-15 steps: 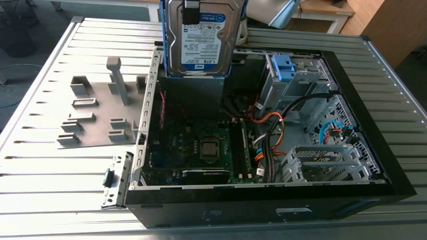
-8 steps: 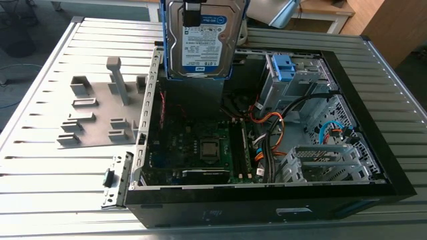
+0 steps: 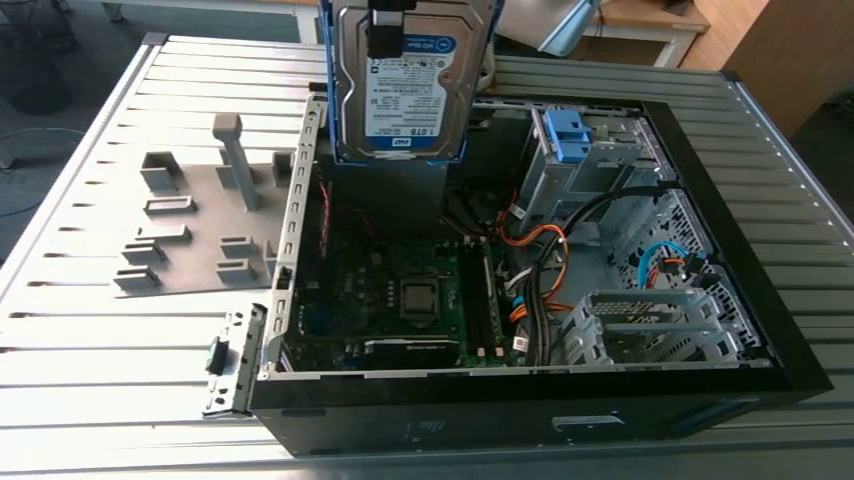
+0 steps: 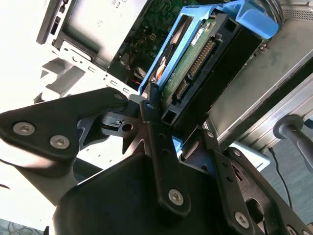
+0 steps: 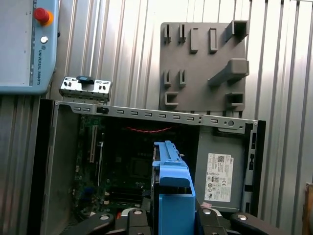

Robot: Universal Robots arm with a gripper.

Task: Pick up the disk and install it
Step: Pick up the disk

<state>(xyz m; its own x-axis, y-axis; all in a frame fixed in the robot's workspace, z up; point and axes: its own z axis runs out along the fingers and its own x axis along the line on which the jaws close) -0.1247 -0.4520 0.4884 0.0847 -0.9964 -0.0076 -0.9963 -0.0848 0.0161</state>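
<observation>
The gripper pinches the disk by one end, its dark fingers pressed against the blue bracket from both sides. In the exterior view the disk hangs upright, label outward, above the open computer case. Inside the case lie the motherboard, cables, a silver drive cage and, in the first wrist view, the power supply. Beyond, a grey fixture plate rests on the ribbed table.

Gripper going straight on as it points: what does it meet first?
Probably the motherboard in the open case, the gripper's held disk touching first; the power supply lies close beside, depth unclear.
</observation>
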